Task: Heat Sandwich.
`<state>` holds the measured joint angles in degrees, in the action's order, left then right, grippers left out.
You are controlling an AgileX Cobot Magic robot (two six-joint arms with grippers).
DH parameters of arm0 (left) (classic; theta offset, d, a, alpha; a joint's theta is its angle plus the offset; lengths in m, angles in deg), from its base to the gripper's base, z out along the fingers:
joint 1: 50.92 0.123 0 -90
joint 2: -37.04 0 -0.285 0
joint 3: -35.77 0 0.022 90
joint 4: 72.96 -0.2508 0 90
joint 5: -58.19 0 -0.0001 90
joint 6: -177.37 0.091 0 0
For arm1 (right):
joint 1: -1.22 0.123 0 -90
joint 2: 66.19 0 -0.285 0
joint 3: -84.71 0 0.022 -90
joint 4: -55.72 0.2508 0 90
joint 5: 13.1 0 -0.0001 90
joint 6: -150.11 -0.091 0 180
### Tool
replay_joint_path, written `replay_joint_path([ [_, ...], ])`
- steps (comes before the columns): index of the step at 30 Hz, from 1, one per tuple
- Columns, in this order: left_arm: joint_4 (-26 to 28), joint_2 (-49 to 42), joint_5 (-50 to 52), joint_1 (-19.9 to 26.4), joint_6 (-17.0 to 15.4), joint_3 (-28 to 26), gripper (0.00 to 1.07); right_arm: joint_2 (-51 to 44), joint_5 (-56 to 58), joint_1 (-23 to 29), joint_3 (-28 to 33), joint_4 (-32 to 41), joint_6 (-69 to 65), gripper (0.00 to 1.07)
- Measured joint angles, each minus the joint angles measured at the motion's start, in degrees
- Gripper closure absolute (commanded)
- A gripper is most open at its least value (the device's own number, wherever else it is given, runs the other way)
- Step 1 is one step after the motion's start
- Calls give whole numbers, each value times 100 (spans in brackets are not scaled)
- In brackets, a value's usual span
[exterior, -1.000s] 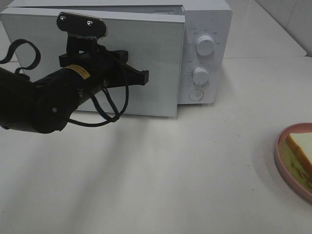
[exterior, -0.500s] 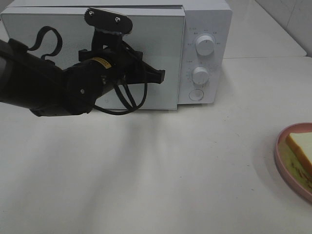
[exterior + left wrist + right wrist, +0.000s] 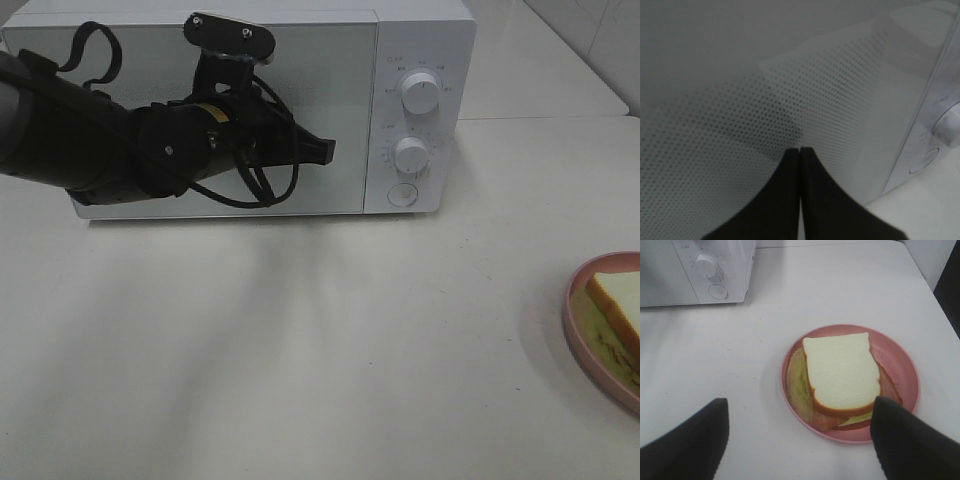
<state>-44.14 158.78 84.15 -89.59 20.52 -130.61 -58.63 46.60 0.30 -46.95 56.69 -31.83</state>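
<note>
A: Left end effector [image 3: 322, 151] is clenched, tips together, nothing between them. It sits right up against the microwave door [image 3: 330, 90], tips near the door's edge next to the control panel. Wrist view shows the closed tips [image 3: 799, 152] against the dotted glass.

B: Door state?

A: Looks flush with the microwave [image 3: 420, 40] body in the high view. It stood ajar before, so I judge the step in hand is pushing that door shut.

B: Sandwich?

A: Sandwich [image 3: 840, 377] lies on the pink plate [image 3: 900, 365] on the bench [image 3: 300, 350], well apart from the microwave, off at the right edge of the high view [image 3: 618, 300]. Not inside. Right end effector [image 3: 800, 440] hangs above it, released, fingers wide, one to each side of the plate, touching nothing.

B: How to do this step well?

A: No handle needed, just a push on the door near its free edge by the panel. Closed tips make a decent poker. Aim should be square on the door, press straight in, no sideways slide onto the knobs beside it.

B: Risks?

A: Shoving the whole microwave back on the bench. Keep force light. Right side should wait until the door is shut.
</note>
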Motion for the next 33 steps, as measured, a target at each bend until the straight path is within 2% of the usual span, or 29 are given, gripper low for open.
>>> replay_joint_path([
  [3, 80, -86, 57, 0, 0, 115, 107, 0, 0, 0, 0, 0, 0, 32],
  [9, 195, -596, 138, -115, 0, 814, 107, 0, 0, 0, 0, 0, 0, 32],
  [11, 195, -670, 11, -143, 0, 894, 107, 0, 0, 0, 0, 0, 0, 32],
  [12, 195, -733, -120, -160, 0, 945, 102, 0, 0, 0, 0, 0, 0, 32],
  [13, 195, -888, -636, -178, 0, 1008, 95, 0, 0, 0, 0, 0, 0, 32],
  [14, 195, -940, -940, -178, 0, 1014, 70, 0, 0, 0, 0, 0, 0, 32],
  [15, 195, -940, -940, -178, 0, 1014, 70, 0, 0, 0, 0, 0, 0, 32],
  [16, 195, -1014, -1232, -178, 0, 1014, 56, 0, 0, 0, 0, 0, 0, 32],
  [17, 195, -1094, -1513, -178, 0, 1014, 36, 0, 0, 0, 0, 0, 0, 32],
  [18, 195, -1261, -2000, -178, 0, 1020, 3, 0, 0, 0, 0, 0, 0, 32],
  [20, 195, -1335, -2229, -178, 0, 1020, 6, 0, 0, 0, 0, 0, 0, 32],
  [23, 172, -1667, -3300, -178, -6, 1026, 8, 0, 0, 0, 0, 0, 0, 32],
  [25, 138, -1753, -3535, -178, -6, 1026, 8, 0, 0, 0, 0, 0, 0, 32],
  [26, 52, -1908, -3942, -178, -11, 1026, 8, 0, 0, 0, 0, 0, 0, 32],
  [33, -435, -2298, -5042, -166, -23, 1026, 8, 0, 0, 0, 0, 0, 0, 32],
])
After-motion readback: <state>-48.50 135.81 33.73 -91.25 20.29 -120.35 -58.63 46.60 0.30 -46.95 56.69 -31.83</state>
